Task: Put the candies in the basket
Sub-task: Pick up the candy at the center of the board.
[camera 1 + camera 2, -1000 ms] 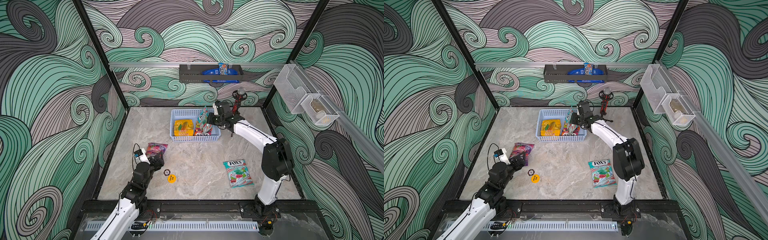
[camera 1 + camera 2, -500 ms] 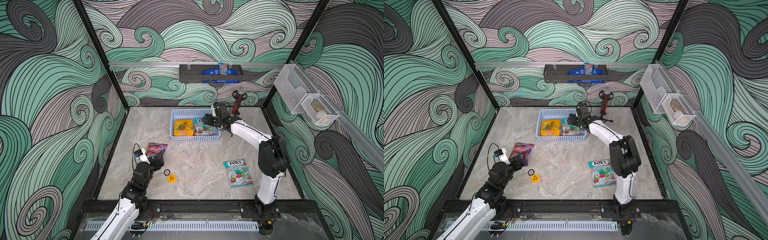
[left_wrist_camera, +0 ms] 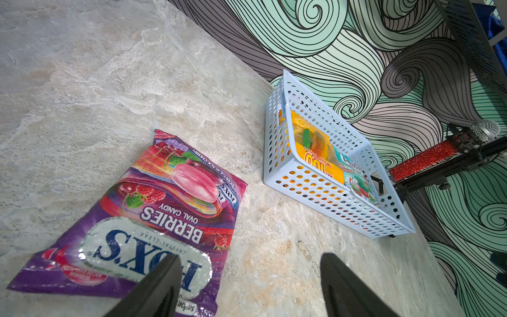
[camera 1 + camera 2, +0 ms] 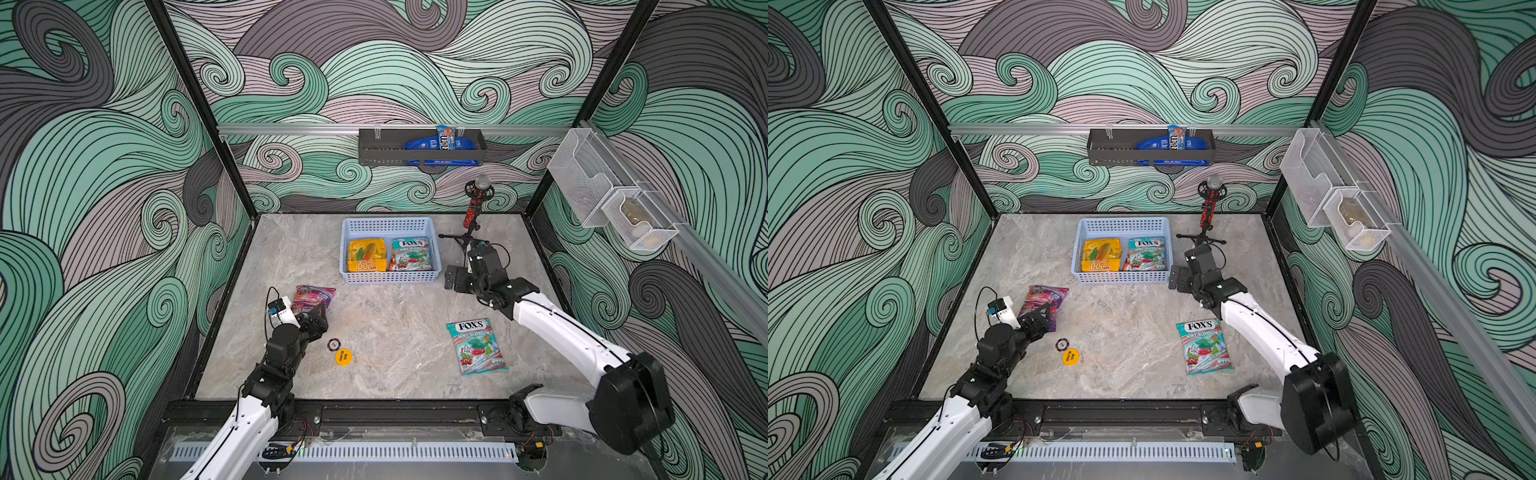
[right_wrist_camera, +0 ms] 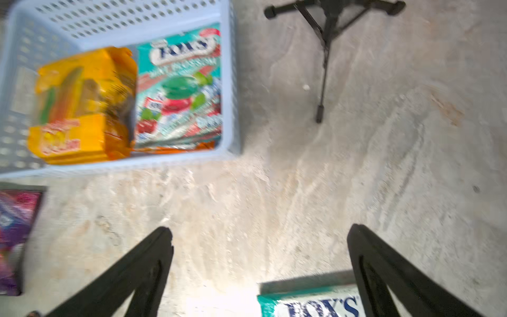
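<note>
Bright, even overhead light fills the cell in both top views, leaving short, soft shadows under the basket and a sheen on the teal bag lying near right. The wide lens splays the corner posts outward. The left wrist view is sharp, foil glinting on the purple bag. Motion blur smears the yellow bag in the right wrist view, though the fingers of the right gripper are crisp; white glare burns out the table beside the teal bag.
</note>
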Controlling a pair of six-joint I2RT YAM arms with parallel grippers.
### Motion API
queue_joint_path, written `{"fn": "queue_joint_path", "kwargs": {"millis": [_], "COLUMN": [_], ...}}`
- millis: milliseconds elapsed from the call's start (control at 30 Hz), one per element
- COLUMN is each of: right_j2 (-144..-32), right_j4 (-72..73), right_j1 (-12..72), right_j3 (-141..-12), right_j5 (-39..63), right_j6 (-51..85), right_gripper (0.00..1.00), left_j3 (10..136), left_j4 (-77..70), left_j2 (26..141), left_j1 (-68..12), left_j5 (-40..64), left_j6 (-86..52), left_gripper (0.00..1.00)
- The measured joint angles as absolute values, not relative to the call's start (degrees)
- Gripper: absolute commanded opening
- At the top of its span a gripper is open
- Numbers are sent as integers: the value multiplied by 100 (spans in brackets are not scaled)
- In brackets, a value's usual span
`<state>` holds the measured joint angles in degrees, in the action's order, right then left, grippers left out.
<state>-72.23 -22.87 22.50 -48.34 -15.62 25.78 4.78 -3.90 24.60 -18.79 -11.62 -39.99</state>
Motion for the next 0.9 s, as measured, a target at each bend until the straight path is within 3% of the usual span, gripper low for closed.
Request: {"fn": "queue_joint_path", "kwargs": {"millis": [133, 467, 600, 733, 900], "right_j2": [-7166, -7126, -7363, -7623, -7894], "right_j4": [-2729, -3011, -3033, -3044, -3022], "right_j1": [2228, 2464, 2908, 3326, 3573], "right_j3": [-4060, -3946, -3859, -3813, -3795], "right_j5": [-1621, -1531, -1549, -1627, -1868], "right_j6": [2716, 3238, 3457, 3660, 3850], "right_gripper": [100, 99, 86, 59, 48], "left_j3": [478, 478, 478, 478, 478], "left_j4": [-438, -471, -473, -478, -515], "left_j2": [2460, 2460, 2458, 2471, 2569], "left_j1": [-1879, -1879, -1879, -1879, -1879], "left_j5": [-1160, -1157, -1157, -1153, -1133], "left_j6": [-4007, -4007, -4007, -4007, -4007], "left_gripper": [81, 81, 81, 81, 81]}}
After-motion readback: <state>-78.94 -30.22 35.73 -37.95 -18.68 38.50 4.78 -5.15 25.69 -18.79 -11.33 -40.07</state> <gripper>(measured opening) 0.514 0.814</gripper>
